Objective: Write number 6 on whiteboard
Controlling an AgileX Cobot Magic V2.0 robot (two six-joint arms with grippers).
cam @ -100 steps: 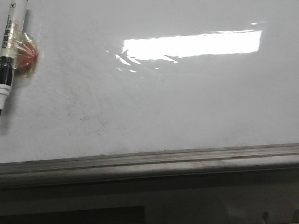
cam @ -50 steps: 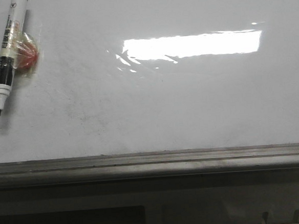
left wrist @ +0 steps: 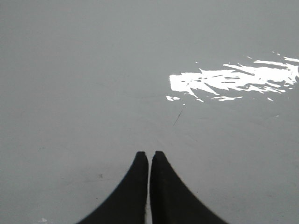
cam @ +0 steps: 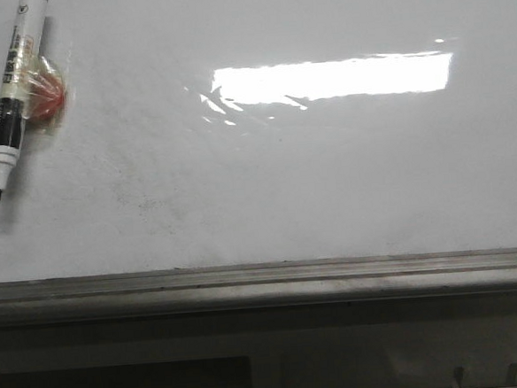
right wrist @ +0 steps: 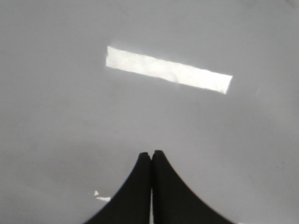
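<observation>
No 6 drawn on whiteboard [cam: 329, 180] yet; left end effector [left wrist: 149, 156], right end effector [right wrist: 151, 155] pinched closed, empty; next: fetch marker [cam: 12, 96].

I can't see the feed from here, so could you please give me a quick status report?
Left gripper and right gripper both shut, empty. Whiteboard blank, no 6 yet. Marker lies uncapped, far left, untouched. Nothing in the way.
</observation>
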